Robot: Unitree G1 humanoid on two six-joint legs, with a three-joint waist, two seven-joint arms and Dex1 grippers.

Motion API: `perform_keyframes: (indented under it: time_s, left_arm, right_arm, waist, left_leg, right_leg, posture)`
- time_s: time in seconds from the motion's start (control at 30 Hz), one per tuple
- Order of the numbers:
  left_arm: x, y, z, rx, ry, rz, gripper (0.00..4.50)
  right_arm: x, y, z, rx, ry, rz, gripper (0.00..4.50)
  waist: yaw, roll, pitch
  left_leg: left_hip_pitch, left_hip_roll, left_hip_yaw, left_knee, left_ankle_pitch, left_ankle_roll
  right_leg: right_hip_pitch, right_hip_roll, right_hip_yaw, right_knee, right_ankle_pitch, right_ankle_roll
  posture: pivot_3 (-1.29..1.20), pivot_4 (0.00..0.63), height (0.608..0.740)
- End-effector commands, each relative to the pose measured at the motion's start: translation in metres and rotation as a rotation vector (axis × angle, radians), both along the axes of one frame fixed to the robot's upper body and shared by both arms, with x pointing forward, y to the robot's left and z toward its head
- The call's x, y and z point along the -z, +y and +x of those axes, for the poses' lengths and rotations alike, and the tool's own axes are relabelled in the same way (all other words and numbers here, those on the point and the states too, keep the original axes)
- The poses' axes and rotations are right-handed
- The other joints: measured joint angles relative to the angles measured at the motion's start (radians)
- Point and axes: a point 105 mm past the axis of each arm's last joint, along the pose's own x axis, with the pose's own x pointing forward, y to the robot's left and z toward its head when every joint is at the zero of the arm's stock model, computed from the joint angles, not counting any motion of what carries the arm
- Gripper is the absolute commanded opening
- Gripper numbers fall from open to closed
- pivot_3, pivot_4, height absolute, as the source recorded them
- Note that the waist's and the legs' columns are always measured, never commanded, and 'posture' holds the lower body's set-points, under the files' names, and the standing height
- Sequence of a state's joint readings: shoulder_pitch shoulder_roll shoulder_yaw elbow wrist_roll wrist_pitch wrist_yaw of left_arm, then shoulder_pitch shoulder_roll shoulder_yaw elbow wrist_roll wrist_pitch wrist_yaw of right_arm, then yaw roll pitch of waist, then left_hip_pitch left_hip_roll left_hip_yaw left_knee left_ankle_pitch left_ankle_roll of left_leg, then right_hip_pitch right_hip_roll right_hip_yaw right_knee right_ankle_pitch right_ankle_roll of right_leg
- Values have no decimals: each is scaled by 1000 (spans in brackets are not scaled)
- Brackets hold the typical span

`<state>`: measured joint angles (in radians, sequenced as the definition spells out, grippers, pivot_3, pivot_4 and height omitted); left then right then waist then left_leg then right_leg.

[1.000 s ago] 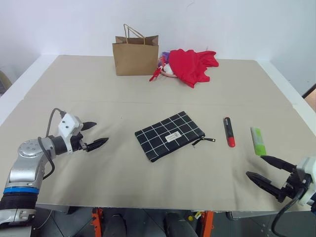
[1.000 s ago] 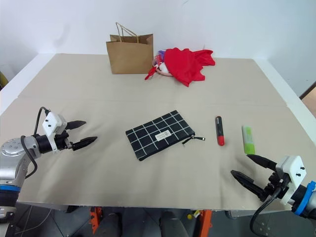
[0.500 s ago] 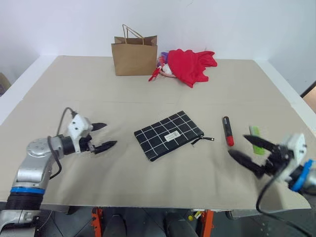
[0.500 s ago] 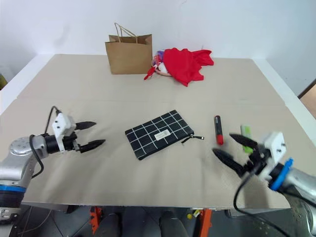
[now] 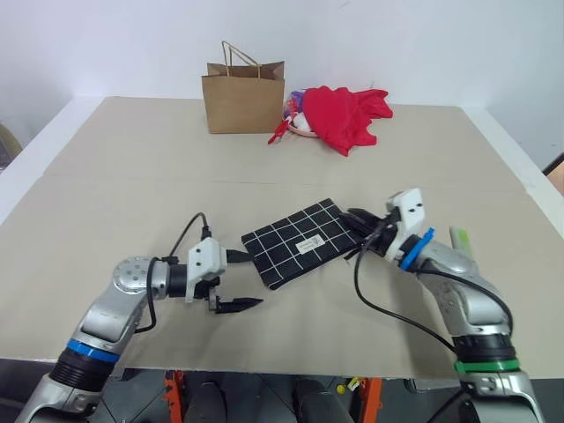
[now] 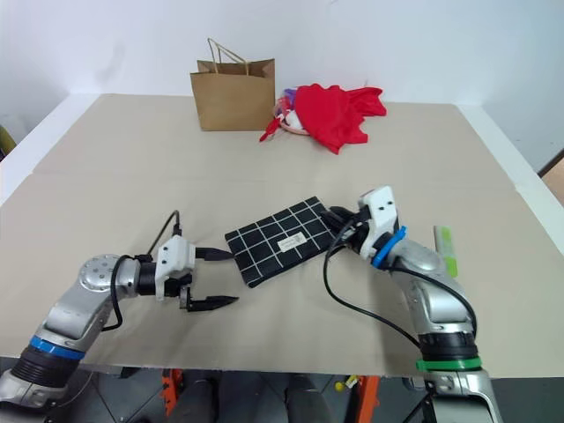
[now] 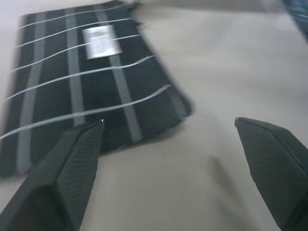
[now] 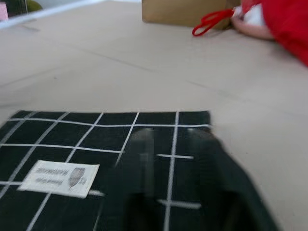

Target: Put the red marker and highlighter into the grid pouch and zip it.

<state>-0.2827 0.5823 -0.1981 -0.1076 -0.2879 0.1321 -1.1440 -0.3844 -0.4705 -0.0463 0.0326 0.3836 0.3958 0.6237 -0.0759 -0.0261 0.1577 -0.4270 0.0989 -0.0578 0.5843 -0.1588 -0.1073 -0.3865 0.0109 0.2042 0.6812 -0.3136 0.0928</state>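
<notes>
Pouch: I see the flat black fabric grid pouch with white lines [image 5: 302, 242] lying slanted in the middle of the tan worktop [image 5: 132, 176]. Its small white label [image 5: 307, 244] faces up.
Left tool: my left tool [image 5: 236, 280] has its two black fingers spread wide. It sits just beside the pouch's near left corner, with one finger [image 7: 72, 163] at the pouch's edge.
Right tool: my right tool [image 5: 359, 220] is still closing, right over the pouch's far right corner. I cannot tell if it pinches anything.
Highlighter: the short lime-green highlighter [image 5: 462, 240] lies on the worktop to the right, partly behind my right arm.
Back of worktop: a brown paper bag with handles [image 5: 243, 97] stands there, and a crumpled red cloth [image 5: 344, 115] lies just beside it.
</notes>
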Motion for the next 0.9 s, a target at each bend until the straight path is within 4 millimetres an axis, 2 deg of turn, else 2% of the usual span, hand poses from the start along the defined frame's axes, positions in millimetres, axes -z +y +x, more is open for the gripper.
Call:
perform_keyframes:
  time_s: [0.03, 0.17, 0.3, 0.43, 0.53, 0.8, 0.9]
  left_arm:
    - [-10, -10, -2, 42, -85, -2, 4500]
    - [-11, -13, -1, 44, -118, 0, 4500]
    - [-13, -11, 7, 25, -216, 30, 4500]
    - [-12, -9, 23, -6, -469, 115, 4500]
    - [-7, -15, 28, 18, -563, 142, 4500]
    - [4, -34, 21, 142, -530, 127, 4500]
    - [4, -32, 19, 167, -498, 149, 4500]
  right_arm:
    - [11, -4, 8, 64, -2, -4, 21]
    - [40, -6, 4, 81, 70, -54, 21]
    - [52, -6, 0, 90, 89, -66, 21]
    - [47, -5, 3, 101, 68, -53, 21]
    - [44, -3, 5, 99, 59, -50, 21]
    - [40, -2, 6, 100, 40, -54, 21]
    - [40, -3, 6, 102, 36, -60, 21]
  waist:
    - [1, 0, 0]
    - [1, 0, 0]
    - [1, 0, 0]
    - [1, 0, 0]
    - [1, 0, 0]
    - [1, 1, -1]
    - [1, 2, -1]
  left_leg:
    - [0, 0, 0, 0, 0, 0]
    - [0, 0, -1, 0, 0, 0]
    - [1, 0, -2, 1, 0, 0]
    - [3, 0, -3, 2, 0, 0]
    - [3, 0, -3, 2, 0, 0]
    - [3, 0, -3, 2, 0, 0]
    - [3, 0, -3, 2, 1, 0]
  right_leg:
    - [0, 0, 0, 0, 0, 0]
    - [0, 0, -1, 0, 0, 0]
    - [2, 0, -2, 0, -1, 1]
    - [5, 0, -3, 0, -1, 2]
    - [5, 0, -3, 0, -1, 2]
    - [6, 0, -4, 0, -1, 3]
    - [6, 0, -4, 0, -1, 3]
  posture:
    - [0, 150, 740]
    - [0, 150, 740]
    - [0, 150, 740]
    - [0, 150, 740]
    - [0, 150, 740]
    - [0, 150, 740]
    - [0, 150, 740]
